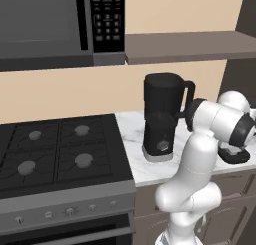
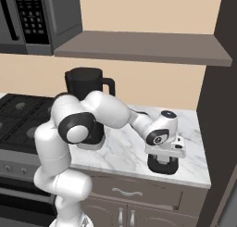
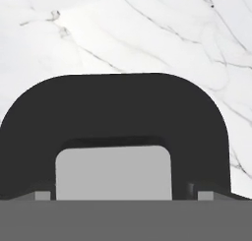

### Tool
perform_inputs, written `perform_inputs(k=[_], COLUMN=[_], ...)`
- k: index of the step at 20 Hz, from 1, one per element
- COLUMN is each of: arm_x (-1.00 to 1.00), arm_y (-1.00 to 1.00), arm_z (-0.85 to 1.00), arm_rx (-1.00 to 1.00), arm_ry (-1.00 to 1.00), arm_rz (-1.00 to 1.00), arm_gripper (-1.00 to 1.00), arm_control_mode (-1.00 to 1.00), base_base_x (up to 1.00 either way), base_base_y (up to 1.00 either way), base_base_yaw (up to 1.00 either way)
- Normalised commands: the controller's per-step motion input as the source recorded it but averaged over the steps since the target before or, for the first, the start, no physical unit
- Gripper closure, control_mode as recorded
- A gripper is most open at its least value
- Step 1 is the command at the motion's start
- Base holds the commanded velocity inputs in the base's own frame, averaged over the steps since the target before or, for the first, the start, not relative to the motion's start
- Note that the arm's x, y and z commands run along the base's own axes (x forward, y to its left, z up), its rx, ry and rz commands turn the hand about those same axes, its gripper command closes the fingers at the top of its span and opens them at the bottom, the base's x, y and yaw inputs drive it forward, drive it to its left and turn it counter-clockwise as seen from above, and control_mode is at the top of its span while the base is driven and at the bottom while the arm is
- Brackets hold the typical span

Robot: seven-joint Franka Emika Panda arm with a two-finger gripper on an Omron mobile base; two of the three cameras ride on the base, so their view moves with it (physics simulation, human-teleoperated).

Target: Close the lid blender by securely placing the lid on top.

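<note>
The blender (image 1: 161, 114) stands upright on the marble counter beside the stove, a tall black jar with a side handle and a front knob; in the right base view my arm partly hides the blender (image 2: 83, 85). To its right the lid (image 2: 163, 168) lies flat near the counter's front edge. My gripper (image 2: 163, 160) points straight down, just above the lid. In the hand view the lid (image 3: 123, 107) is a wide black shape with a grey centre piece, and the gripper (image 3: 123, 195) is open, its fingertips (image 3: 42, 195) spread wide on either side of that piece. The lid (image 1: 235, 156) peeks out from under my gripper.
A gas stove (image 1: 60, 149) sits left of the blender. A microwave (image 1: 50, 24) and a brown shelf (image 1: 185, 46) hang above. A tall dark cabinet side (image 2: 222, 129) bounds the counter (image 2: 125, 152) on the right, close to the lid.
</note>
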Motion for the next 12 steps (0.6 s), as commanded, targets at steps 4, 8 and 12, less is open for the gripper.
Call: perform_inputs(k=[4, 8, 12], arm_x=[-0.10, -0.19, -0.19], arm_y=[0.33, 0.31, 0.40], arm_z=[-0.21, -0.01, 0.08], arm_rx=[-0.01, 0.00, 0.00], arm_ry=[0.00, 0.00, -0.03], arm_rz=[0.02, 0.05, 0.01], arm_gripper=[1.00, 1.00, 1.00], arm_control_mode=[-1.00, -1.00, -1.00], base_base_x=[0.00, 0.00, 0.00], base_base_y=[0.00, 0.00, 0.00], base_base_yaw=[0.00, 0.00, 0.00])
